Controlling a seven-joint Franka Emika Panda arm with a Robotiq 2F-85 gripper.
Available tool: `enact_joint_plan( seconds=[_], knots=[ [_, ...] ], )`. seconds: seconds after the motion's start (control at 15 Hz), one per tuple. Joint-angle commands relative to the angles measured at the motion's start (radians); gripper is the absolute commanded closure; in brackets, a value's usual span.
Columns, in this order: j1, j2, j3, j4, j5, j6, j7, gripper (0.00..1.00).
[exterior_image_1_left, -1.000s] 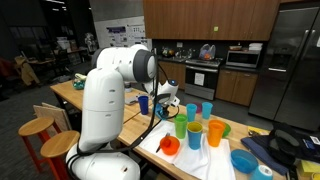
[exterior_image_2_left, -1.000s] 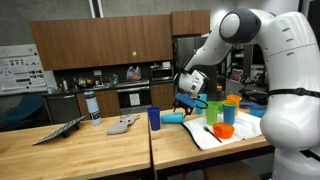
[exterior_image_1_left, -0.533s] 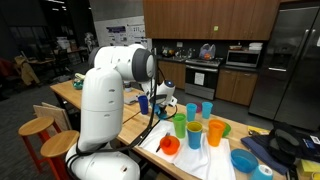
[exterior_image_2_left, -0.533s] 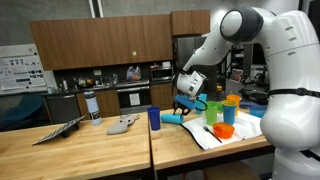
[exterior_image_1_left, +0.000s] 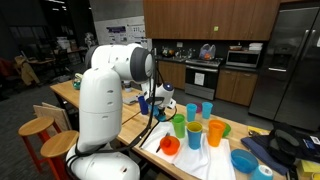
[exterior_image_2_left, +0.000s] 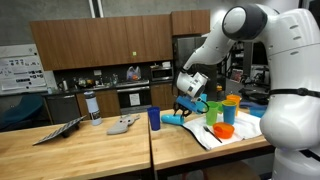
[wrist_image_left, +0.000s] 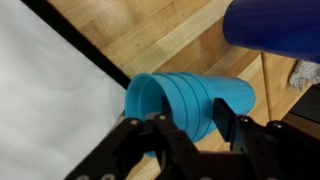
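Your gripper (wrist_image_left: 195, 128) has drawn its jaws in over the last second, from wide apart to pressed against the teal cup (wrist_image_left: 200, 98), while the arm has barely shifted in both exterior views. Reading the wrist view from the left, a white cloth (wrist_image_left: 45, 100) fills the 9 o'clock side, its dark edge running diagonally. The teal cup lies on its side on the wooden table (wrist_image_left: 150, 30) just off that edge, with its mouth facing 9 o'clock and its base toward 3 o'clock. You have one finger (wrist_image_left: 163, 132) at the mouth end and the other against the ribbed body, so the jaws look clamped across the cup. A dark blue cup (wrist_image_left: 275, 30) shows at 1 o'clock from the teal one, near but apart. In an exterior view the dark blue cup (exterior_image_2_left: 154, 118) stands furthest left and the teal cup (exterior_image_2_left: 173, 118) lies just beside it under your gripper (exterior_image_2_left: 185, 106). A green cup (exterior_image_2_left: 213, 110) and an orange cup (exterior_image_2_left: 232, 107) stand upright out at 3 o'clock.
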Motion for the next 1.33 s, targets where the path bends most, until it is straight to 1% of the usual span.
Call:
enact_joint_plan(
  seconds=[0.0, 0.13, 0.33, 0.47, 0.53, 0.67, 0.87, 1.07, 1.13, 1.2, 1.27],
  knots=[
    [-0.016, -0.076, -0.002, -0.086, 0.022, 0.002, -0.056, 0.8],
    [-0.012, -0.118, -0.006, -0.116, 0.013, 0.01, -0.053, 0.8],
    [-0.015, -0.166, -0.028, -0.132, -0.05, -0.005, -0.022, 0.8],
    [-0.018, -0.191, -0.054, -0.11, -0.146, -0.033, 0.023, 0.8],
    [-0.001, -0.204, -0.075, -0.1, -0.2, -0.036, 0.056, 0.8],
    [-0.003, -0.225, -0.094, -0.073, -0.318, -0.051, 0.115, 0.8],
    [-0.001, -0.235, -0.102, -0.019, -0.451, -0.09, 0.189, 0.8],
    [0.002, -0.219, -0.1, 0.047, -0.54, -0.127, 0.242, 0.8],
    [0.0, -0.212, -0.103, 0.067, -0.567, -0.138, 0.266, 0.64],
    [0.001, -0.217, -0.097, 0.033, -0.527, -0.106, 0.228, 0.31],
    [0.002, -0.216, -0.097, 0.042, -0.533, -0.109, 0.234, 0.58]
  ],
)
